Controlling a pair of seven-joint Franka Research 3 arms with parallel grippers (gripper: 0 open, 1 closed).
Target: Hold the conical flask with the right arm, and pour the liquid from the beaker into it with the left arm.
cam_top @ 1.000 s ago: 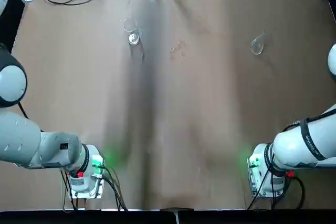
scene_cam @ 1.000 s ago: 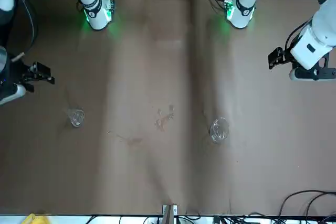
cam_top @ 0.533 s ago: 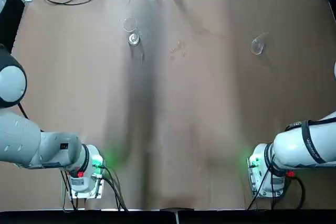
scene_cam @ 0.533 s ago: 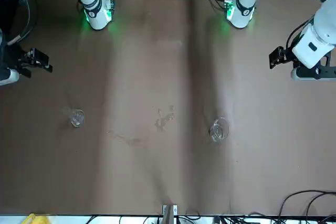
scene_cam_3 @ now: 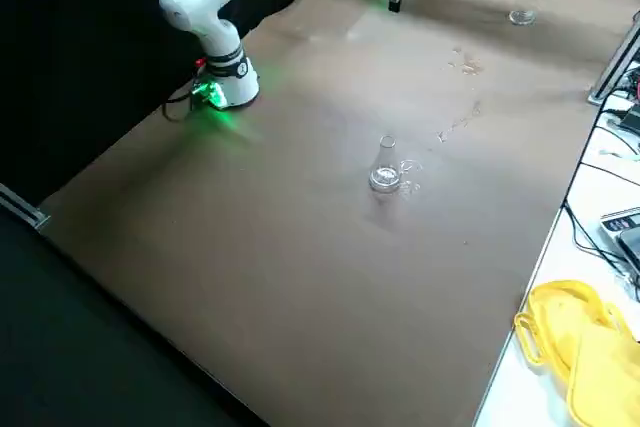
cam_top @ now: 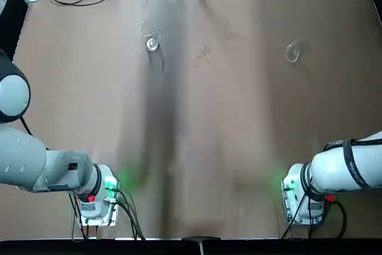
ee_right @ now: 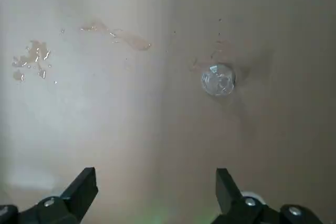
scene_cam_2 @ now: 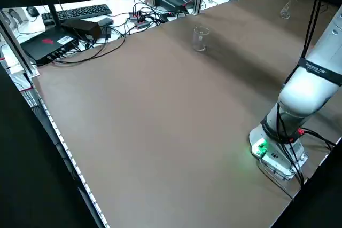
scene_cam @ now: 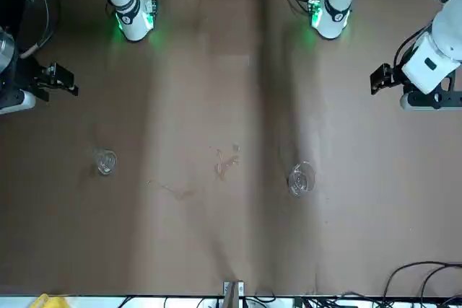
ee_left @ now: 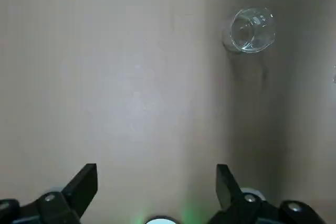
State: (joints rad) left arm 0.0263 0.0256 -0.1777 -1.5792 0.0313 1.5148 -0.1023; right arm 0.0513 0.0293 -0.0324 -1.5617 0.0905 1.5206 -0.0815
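Change: my right gripper (scene_cam: 61, 81) has drawn back toward its base | jaws: both wide apart, empty | beaker (cam_top: 150, 36), conical flask (cam_top: 292, 51) stand free on table (cam_top: 239, 135) | left gripper (scene_cam: 382, 81) parked.

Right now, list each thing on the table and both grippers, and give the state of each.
beaker: upright on the table, untouched.
conical flask: upright on the table, free of any gripper.
spilled droplets: wet patch on the table between the two vessels.
left gripper: open, empty, held high above the table.
right gripper: open, empty, held high above the table.
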